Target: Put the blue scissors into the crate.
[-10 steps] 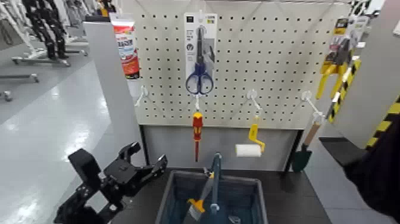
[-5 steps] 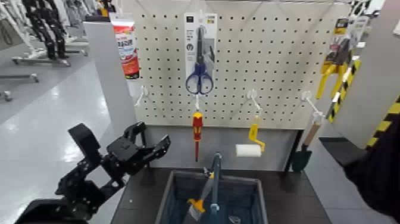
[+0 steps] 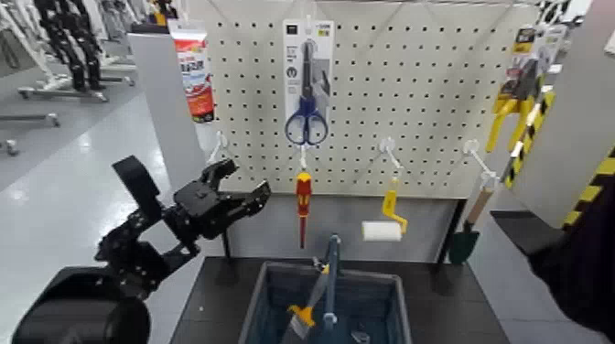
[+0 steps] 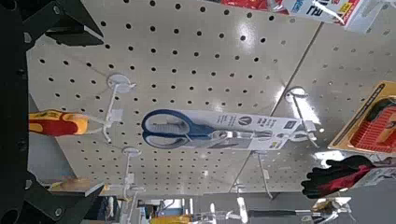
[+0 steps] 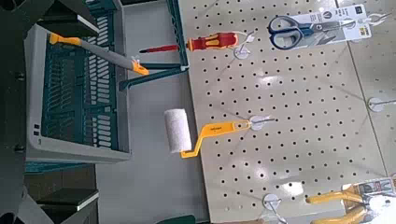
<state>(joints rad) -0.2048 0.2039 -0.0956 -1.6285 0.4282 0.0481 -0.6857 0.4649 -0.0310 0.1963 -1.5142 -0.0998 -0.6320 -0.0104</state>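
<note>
The blue scissors (image 3: 307,87) hang on their white card high on the pegboard, also in the left wrist view (image 4: 201,131) and the right wrist view (image 5: 299,28). The crate (image 3: 265,297), dark blue-grey with an upright centre handle, stands on the black shelf below the board (image 5: 75,121). My left gripper (image 3: 240,183) is raised to the left of the board, below and left of the scissors, open and holding nothing (image 4: 79,110). My right gripper (image 5: 84,107) stays back from the board and looks open and empty.
A red-and-yellow screwdriver (image 3: 303,206) hangs directly under the scissors. A yellow-handled paint roller (image 3: 384,224) and a trowel (image 3: 467,233) hang further right. A yellow-handled brush (image 3: 307,311) lies in the crate. A white post (image 3: 174,137) stands beside my left arm.
My left arm has risen and moved forward and right towards the pegboard, its gripper staying open. The scissors and crate have not moved.
</note>
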